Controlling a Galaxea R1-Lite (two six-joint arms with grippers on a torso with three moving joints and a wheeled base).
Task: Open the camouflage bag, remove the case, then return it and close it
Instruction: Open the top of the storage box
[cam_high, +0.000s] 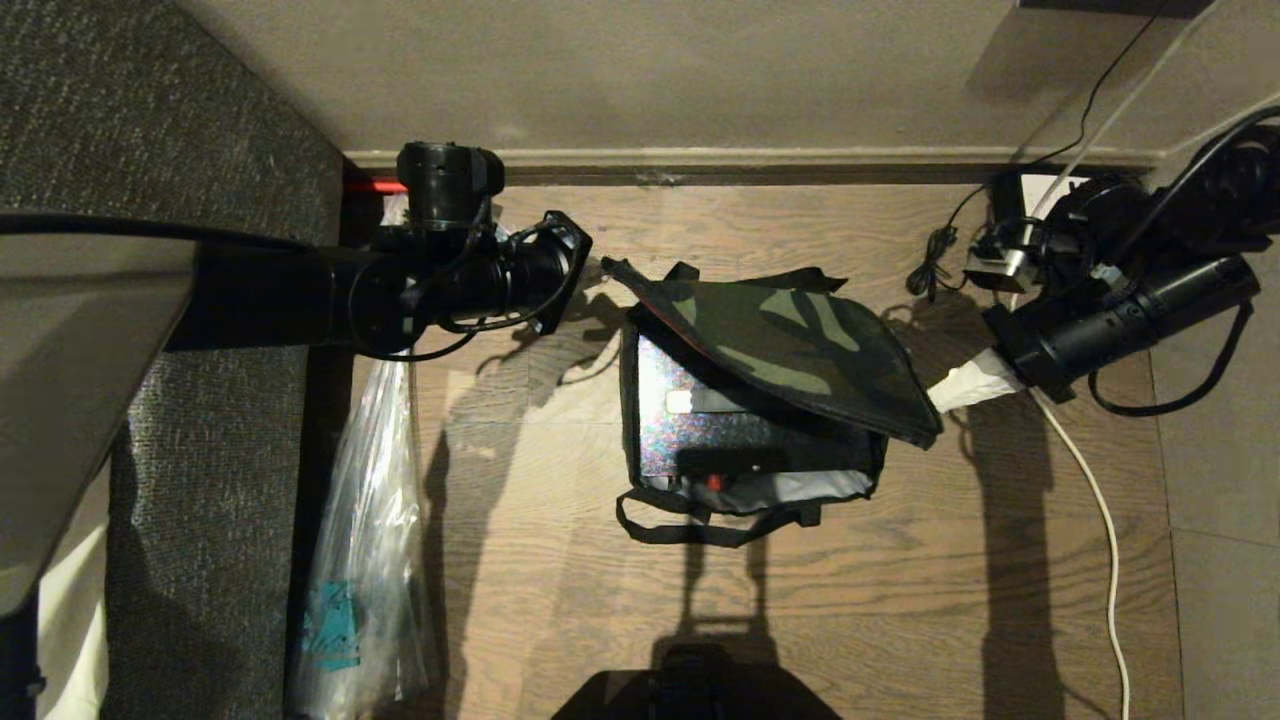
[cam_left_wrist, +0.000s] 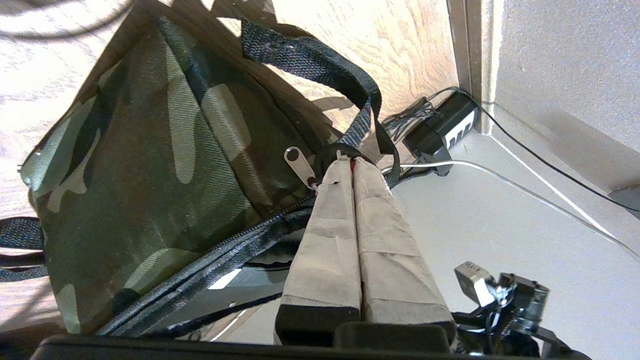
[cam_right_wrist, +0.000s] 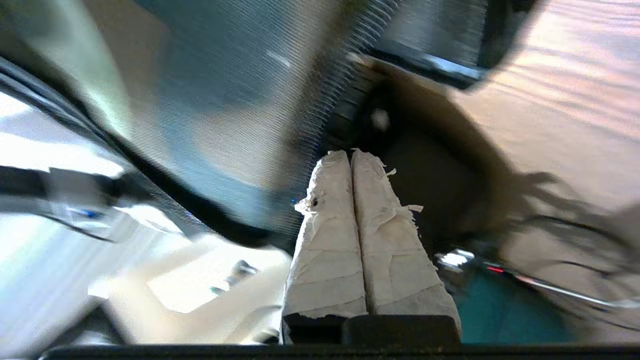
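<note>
The camouflage bag (cam_high: 660, 500) stands on the wooden floor, its lid (cam_high: 790, 350) half raised over the opening. Inside lies the glossy black case (cam_high: 720, 440), its red button near the front wall. My left gripper (cam_left_wrist: 350, 161) is shut on the lid's edge beside the zipper pull (cam_left_wrist: 298, 165), with red lining showing between the tips. In the head view that gripper (cam_high: 590, 268) is at the lid's far left corner. My right gripper (cam_high: 940, 398), white-taped, is shut with its tips at the lid's right corner. In the blurred right wrist view the right gripper (cam_right_wrist: 351, 154) presses against dark fabric.
A clear plastic bag (cam_high: 365, 560) lies along a grey upholstered block (cam_high: 200, 480) on the left. A white cable (cam_high: 1105, 520) and a black power adapter (cam_high: 1000, 265) lie by the wall on the right. The bag's black strap handle (cam_high: 690, 530) rests in front.
</note>
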